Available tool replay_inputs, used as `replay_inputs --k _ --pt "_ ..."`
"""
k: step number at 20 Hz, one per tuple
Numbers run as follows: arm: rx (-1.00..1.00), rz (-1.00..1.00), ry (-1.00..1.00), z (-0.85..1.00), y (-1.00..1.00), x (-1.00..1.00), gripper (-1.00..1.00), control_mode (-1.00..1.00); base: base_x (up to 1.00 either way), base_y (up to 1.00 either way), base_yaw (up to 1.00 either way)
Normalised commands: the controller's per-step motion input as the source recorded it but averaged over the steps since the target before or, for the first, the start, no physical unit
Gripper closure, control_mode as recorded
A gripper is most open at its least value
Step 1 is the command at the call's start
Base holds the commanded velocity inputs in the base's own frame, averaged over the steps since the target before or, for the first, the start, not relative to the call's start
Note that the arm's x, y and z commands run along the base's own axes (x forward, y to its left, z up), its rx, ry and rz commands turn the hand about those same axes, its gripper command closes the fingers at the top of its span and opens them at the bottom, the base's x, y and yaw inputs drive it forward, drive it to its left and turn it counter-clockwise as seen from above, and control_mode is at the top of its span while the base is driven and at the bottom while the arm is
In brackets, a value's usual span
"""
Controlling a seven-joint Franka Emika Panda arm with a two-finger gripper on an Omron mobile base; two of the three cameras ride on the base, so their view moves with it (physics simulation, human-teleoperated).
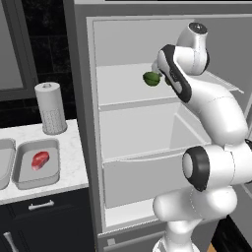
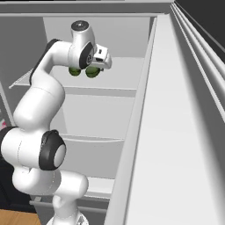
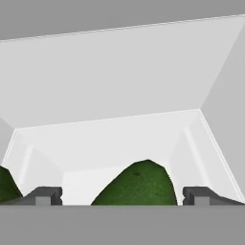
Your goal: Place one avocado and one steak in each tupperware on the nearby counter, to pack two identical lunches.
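Avocados sit on the upper shelf (image 1: 123, 91) of the open fridge (image 1: 83, 123): in the hand view one avocado (image 3: 139, 184) rises as a dark green, finely mottled dome between the two dark fingertips, and a second avocado (image 3: 7, 184) shows as a sliver at the 9 o'clock edge. The gripper (image 3: 122, 196) is spread wide, with one finger (image 3: 45, 195) at 8 o'clock and the other at 4 o'clock of the middle avocado, neither touching it as far as can be seen. In the right base view the two green fruits lie side by side under the white hand, one avocado (image 2: 74, 71) to the left and its twin (image 2: 92, 73) just beside it. In the left base view one whole rounded green avocado (image 1: 151, 78) shows at 9 o'clock of the wrist, and part of a second peeks out beside the arm. The fridge interior is smooth, matte white, with flat shelves and a boxy drawer below. At 8 o'clock in the left base view, the counter (image 1: 74, 162) is white with faint grey veins over dark cabinets with a silver handle (image 1: 41, 205). On it lies a tupperware (image 1: 29, 179), a shallow light-grey rectangular tray with rounded corners and a raised rim, holding a red steak (image 1: 40, 160). The second tupperware (image 1: 5, 167) is cut off at the left edge. A white paper-towel roll (image 1: 50, 114) stands upright at 12 o'clock of the trays.
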Motion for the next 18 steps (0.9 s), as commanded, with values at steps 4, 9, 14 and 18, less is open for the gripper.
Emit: replay_inputs --k 4,9,14,18 --pt "0.0 0.0 0.01 0.0 0.0 0.0 -1.0 -1.0 0.0 0.0 0.0" --pt "-0.01 0.0 0.07 -0.49 0.0 -0.03 1.0 -1.0 0.0 0.0 0.0" --pt "0.0 -0.01 0.09 -0.55 -0.02 -0.24 1.0 -1.0 0.0 0.0 0.0" --pt "0.06 0.0 -0.13 0.01 -0.2 -0.77 1.0 -1.0 0.0 0.0 0.0"
